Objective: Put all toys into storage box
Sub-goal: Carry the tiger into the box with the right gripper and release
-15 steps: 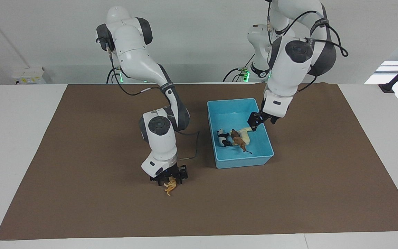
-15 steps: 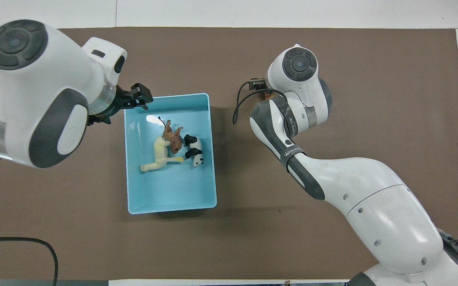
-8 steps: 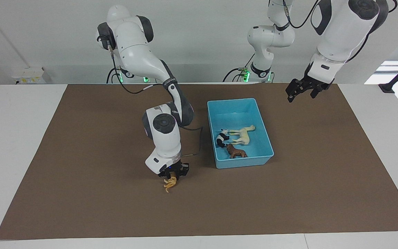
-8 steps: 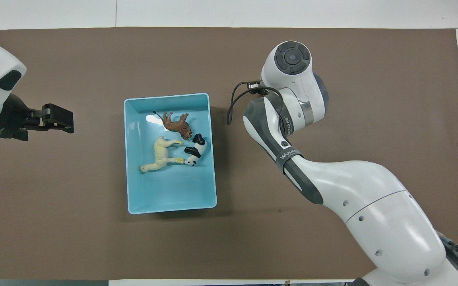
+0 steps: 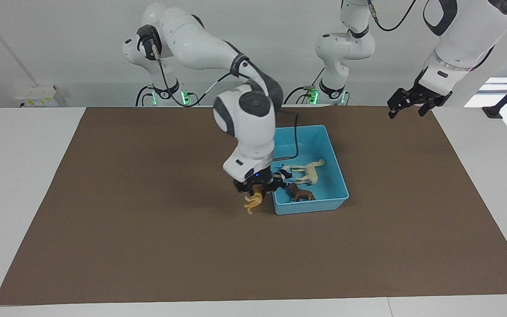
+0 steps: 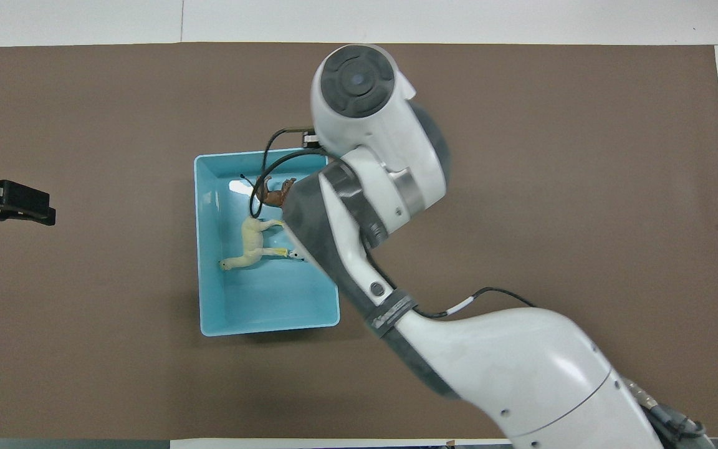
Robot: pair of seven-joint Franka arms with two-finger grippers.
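My right gripper [image 5: 257,190] is shut on the orange striped tiger [image 5: 251,201] and holds it in the air over the mat, just outside the storage box [image 5: 298,137] on the side toward the right arm's end. In the box lie the cream long-necked toy [image 5: 309,173], the brown shaggy toy [image 5: 302,193] and the panda [image 5: 284,174], which is partly hidden by my right hand. The overhead view shows the box [image 6: 265,300], the cream toy [image 6: 252,241] and part of the brown toy [image 6: 275,194]; the right arm hides the tiger and the right gripper. My left gripper [image 5: 408,105] is open, empty and raised.
A brown mat [image 5: 148,246] covers the table, with white table edges around it. The left gripper [image 6: 22,206] hangs over the mat toward the left arm's end of the table, well apart from the box. Nothing else stands on the mat.
My right gripper has lifted the tiger off the mat and carried it up beside the box. My left gripper has drawn back from over the box and risen higher.
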